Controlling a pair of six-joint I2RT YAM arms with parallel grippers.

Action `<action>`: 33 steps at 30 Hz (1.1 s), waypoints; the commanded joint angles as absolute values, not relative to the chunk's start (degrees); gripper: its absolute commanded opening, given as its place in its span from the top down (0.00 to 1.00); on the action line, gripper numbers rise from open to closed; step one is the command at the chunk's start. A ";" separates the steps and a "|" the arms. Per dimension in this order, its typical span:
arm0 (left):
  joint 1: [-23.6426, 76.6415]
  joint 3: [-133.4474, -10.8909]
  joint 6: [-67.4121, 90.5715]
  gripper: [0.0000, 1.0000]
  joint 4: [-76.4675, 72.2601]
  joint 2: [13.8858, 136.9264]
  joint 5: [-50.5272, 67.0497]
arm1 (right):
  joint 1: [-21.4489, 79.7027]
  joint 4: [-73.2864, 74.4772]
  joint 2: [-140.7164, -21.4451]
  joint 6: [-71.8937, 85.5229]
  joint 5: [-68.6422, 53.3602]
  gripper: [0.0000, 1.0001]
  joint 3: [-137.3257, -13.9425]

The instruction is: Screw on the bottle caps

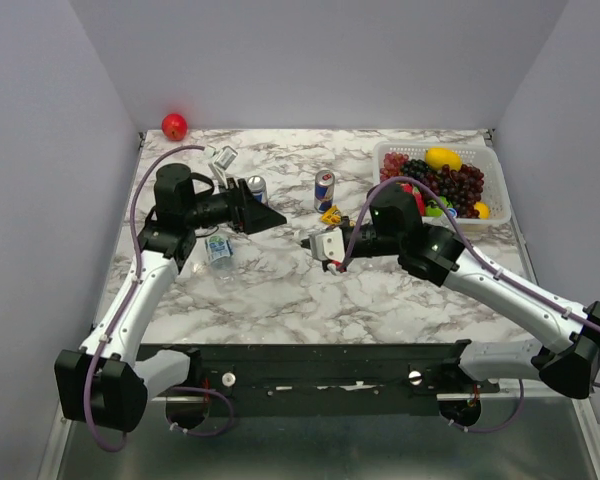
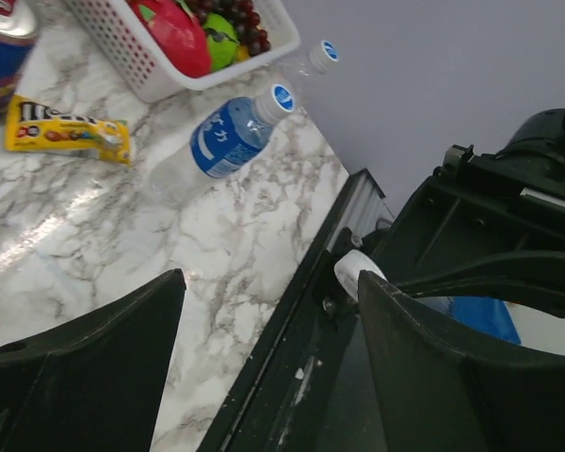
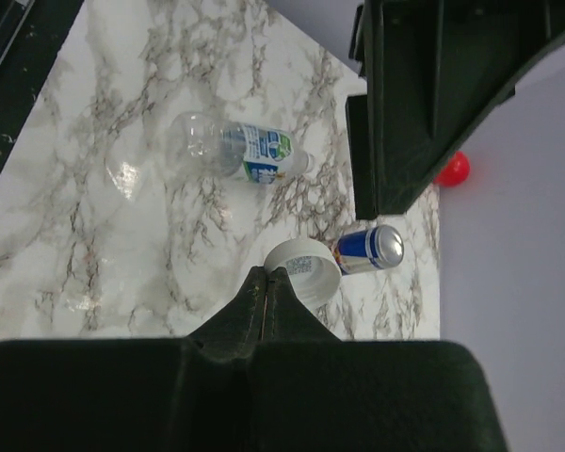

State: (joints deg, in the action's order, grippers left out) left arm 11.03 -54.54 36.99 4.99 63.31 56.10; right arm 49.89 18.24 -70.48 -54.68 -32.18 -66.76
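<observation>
My right gripper (image 3: 275,273) is shut, pinching the rim of a whitish-clear bottle cap (image 3: 311,271) above the table; it shows mid-table in the top view (image 1: 315,243). An uncapped clear bottle (image 3: 235,151) with a blue-and-white label lies on its side below and beyond it, and shows in the top view (image 1: 218,250) beside the left arm. My left gripper (image 2: 268,278) is open and empty, above the table in the top view (image 1: 263,216). Two more bottles lie near the basket, one blue-labelled (image 2: 221,141) and one clear (image 2: 306,64), each with a blue cap on.
A white basket (image 1: 490,160) of fruit stands back right. Two blue-and-silver cans (image 1: 324,190) (image 1: 257,188) stand mid-back. A yellow candy packet (image 1: 330,215) lies by the right gripper. A red ball (image 1: 174,126) sits in the back left corner.
</observation>
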 commanded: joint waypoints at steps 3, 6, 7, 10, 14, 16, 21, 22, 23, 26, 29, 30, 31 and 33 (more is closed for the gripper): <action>14.67 -57.30 39.99 0.25 -0.10 66.00 64.68 | 52.73 15.03 -70.31 -55.63 -27.87 1.00 -66.01; 16.61 -58.44 38.06 0.31 3.94 67.06 64.51 | 53.00 15.12 -70.22 -56.60 -26.81 1.00 -65.74; 17.39 -58.53 37.45 0.32 5.78 67.23 64.34 | 53.09 15.29 -70.22 -56.95 -26.46 1.00 -65.83; 17.84 -58.01 37.53 0.35 5.54 67.06 64.86 | 53.35 16.25 -70.84 -57.83 -25.23 1.00 -66.27; 18.11 -58.53 36.83 0.41 7.38 67.41 64.51 | 53.44 16.44 -71.72 -58.62 -24.17 1.00 -66.79; 18.19 -58.80 36.39 0.48 8.17 67.41 63.99 | 53.70 16.79 -71.89 -59.84 -24.26 1.00 -66.80; 18.19 -58.97 35.51 0.64 8.96 67.94 63.81 | 54.40 17.31 -71.90 -62.75 -24.26 1.00 -66.36; 18.19 -58.97 35.51 0.64 8.88 68.03 63.72 | 54.67 17.58 -71.98 -63.71 -24.26 1.00 -66.27; 18.19 -58.97 35.51 0.65 8.88 68.03 63.72 | 54.84 17.49 -71.98 -64.16 -24.08 0.99 -66.18; 18.46 -59.06 35.51 0.71 8.79 68.82 63.90 | 55.55 17.58 -72.07 -65.74 -23.47 0.99 -65.83; 18.72 -59.41 34.81 0.83 9.75 69.35 63.20 | 55.99 17.58 -72.16 -66.88 -23.12 0.99 -65.66; 18.72 -59.33 34.54 0.85 9.93 69.43 62.50 | 56.16 17.58 -72.07 -67.15 -23.03 0.99 -65.57; 18.72 -59.24 34.37 0.87 10.02 69.43 62.40 | 56.34 17.49 -72.07 -67.67 -22.94 0.98 -65.22; 18.72 -59.24 33.84 1.00 10.19 69.35 61.18 | 56.51 17.49 -72.07 -67.94 -22.41 0.93 -64.95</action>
